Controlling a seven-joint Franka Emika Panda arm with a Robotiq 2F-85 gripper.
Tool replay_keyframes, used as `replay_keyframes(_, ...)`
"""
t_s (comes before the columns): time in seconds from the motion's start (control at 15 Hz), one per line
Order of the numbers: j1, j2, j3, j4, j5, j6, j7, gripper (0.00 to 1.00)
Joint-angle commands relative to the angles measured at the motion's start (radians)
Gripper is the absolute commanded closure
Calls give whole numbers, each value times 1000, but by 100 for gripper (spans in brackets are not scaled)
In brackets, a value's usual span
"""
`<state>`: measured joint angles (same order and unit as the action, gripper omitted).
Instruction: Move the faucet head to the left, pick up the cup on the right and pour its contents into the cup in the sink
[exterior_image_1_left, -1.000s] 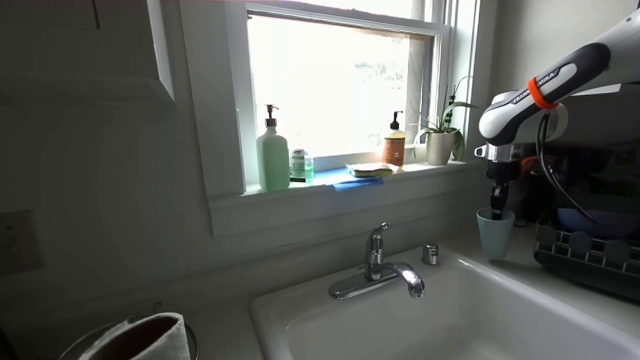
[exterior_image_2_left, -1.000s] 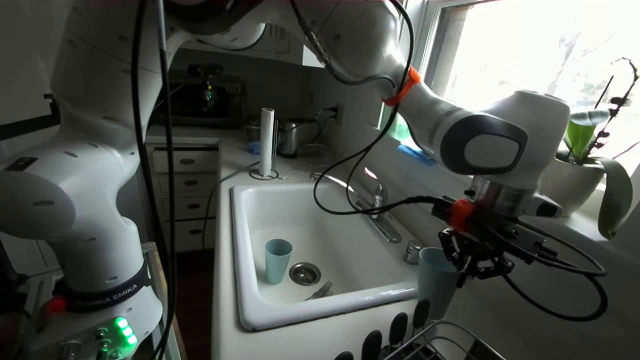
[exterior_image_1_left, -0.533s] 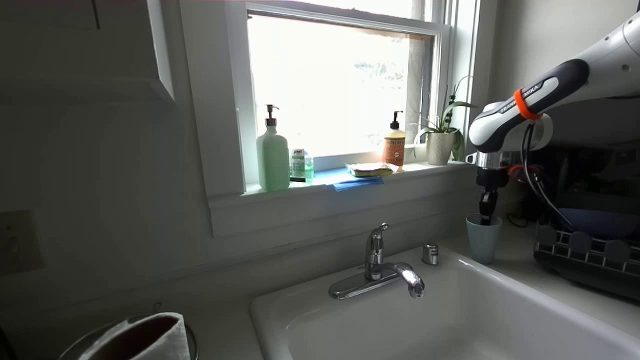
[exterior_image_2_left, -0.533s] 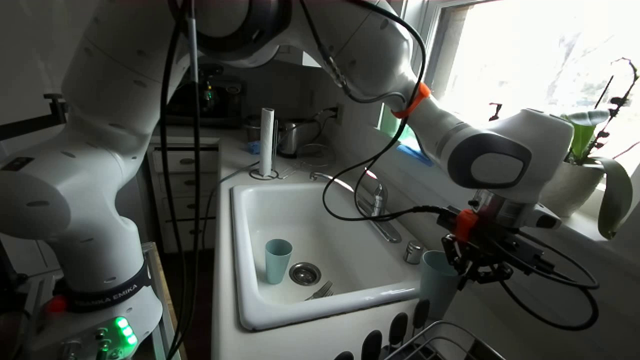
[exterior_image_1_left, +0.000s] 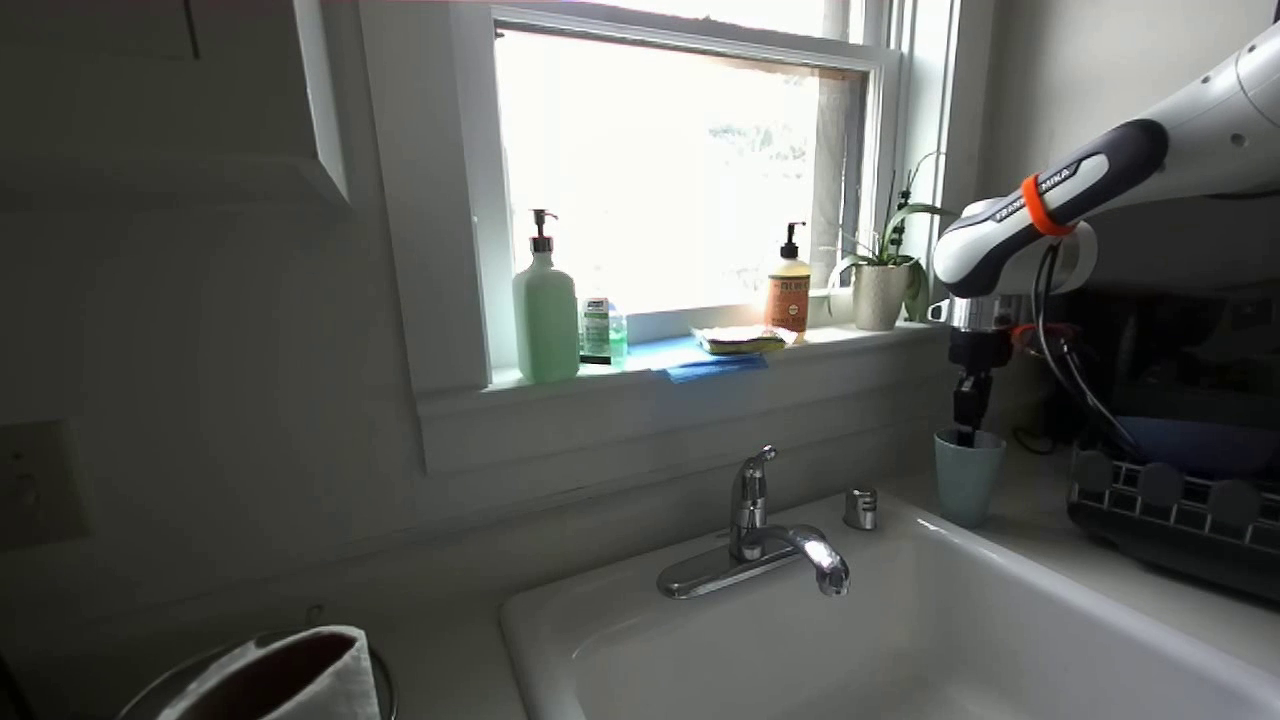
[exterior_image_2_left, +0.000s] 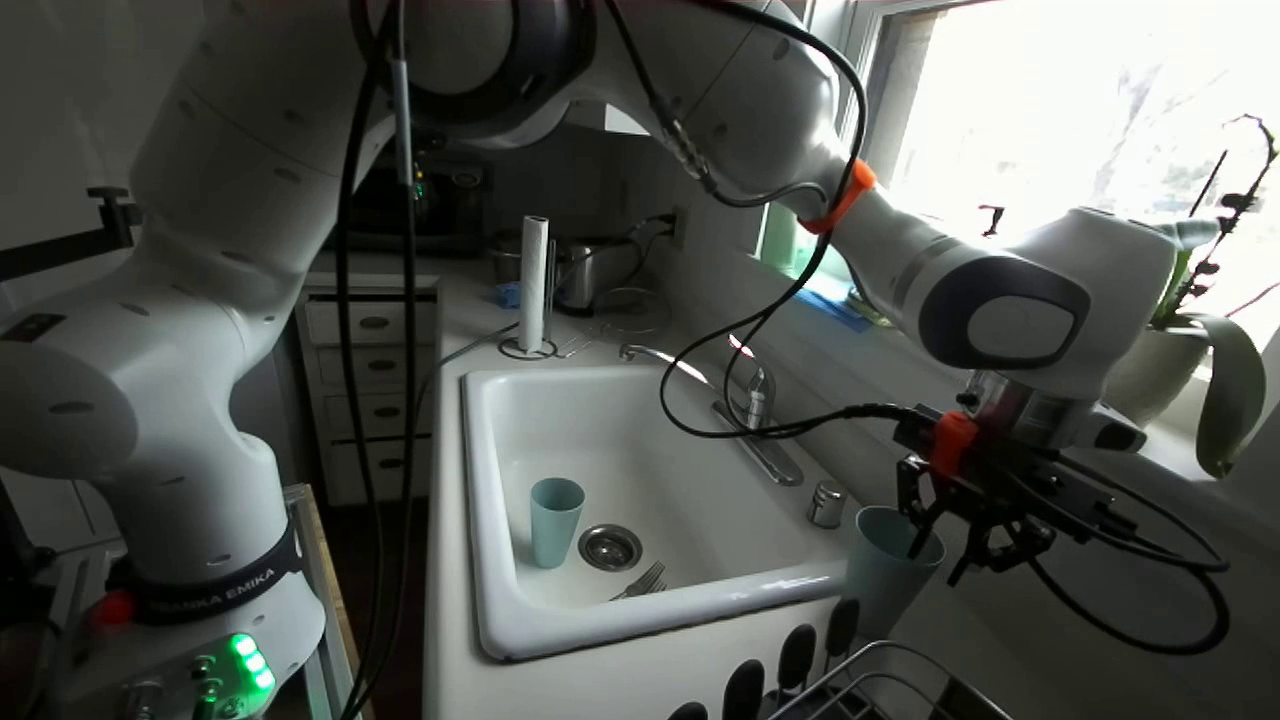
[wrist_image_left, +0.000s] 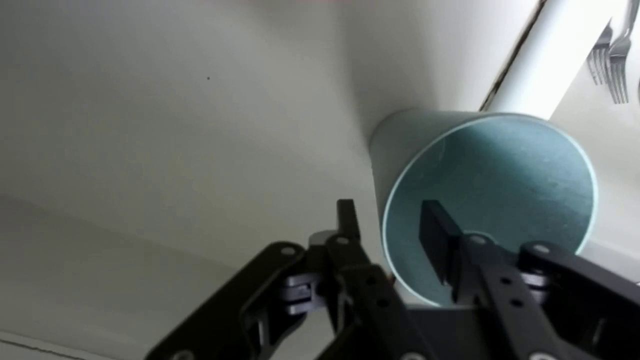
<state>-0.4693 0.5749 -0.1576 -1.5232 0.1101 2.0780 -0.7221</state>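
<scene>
Gripper (wrist_image_left: 392, 217) astride the rim of the teal counter tumbler (wrist_image_left: 500, 185)

I have the fingers (wrist_image_left: 440, 237) spread: one dips just inside the tumbler's mouth, the other stands outside its wall. In the wrist view I see a gap on either side of that wall, so nothing is clamped. What lies at the bottom I can't make out. The tumbler stands upright on the countertop (exterior_image_2_left: 580, 685), toward the back edge under the window (exterior_image_1_left: 670, 180), just off a corner of the sink (exterior_image_2_left: 690, 612). My Panda arm (exterior_image_2_left: 740, 110) reaches to it from beyond the front edge.

On the side away from the sink, toward that end of the countertop, sits the dish rack (exterior_image_1_left: 1150, 540) with a blue bowl (exterior_image_1_left: 1200, 445) in it. Inside the sink, nearer the countertop's front edge, the matching sink tumbler (exterior_image_2_left: 555, 525) stands upright beside the drain (exterior_image_2_left: 610, 548), with two forks (wrist_image_left: 620, 50) lying near. The chrome faucet (exterior_image_1_left: 746, 515) rises at the sink's back side, well apart from my fingers, its spout (exterior_image_1_left: 815, 553) out over the sink.

In an exterior view, a paper-towel roll (exterior_image_2_left: 533, 285) stands upright beyond the sink's far end. Along the windowsill (exterior_image_1_left: 600, 398) above the back edge I see a green pump bottle (exterior_image_1_left: 545, 320), a sponge (exterior_image_1_left: 740, 345), an orange-labelled soap bottle (exterior_image_1_left: 788, 300) and a potted orchid (exterior_image_1_left: 880, 297).
</scene>
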Motion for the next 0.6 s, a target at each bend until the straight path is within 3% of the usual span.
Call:
replay_keyframes(0.0, -6, -19, 10, 32, -5, -50, 1, 29)
replay_keyframes(0.27, 7, -105, 15, -21, -16, -76, -29, 2)
replay_keyframes(0.53, 39, -202, 3, -79, -31, -104, -11, 0)
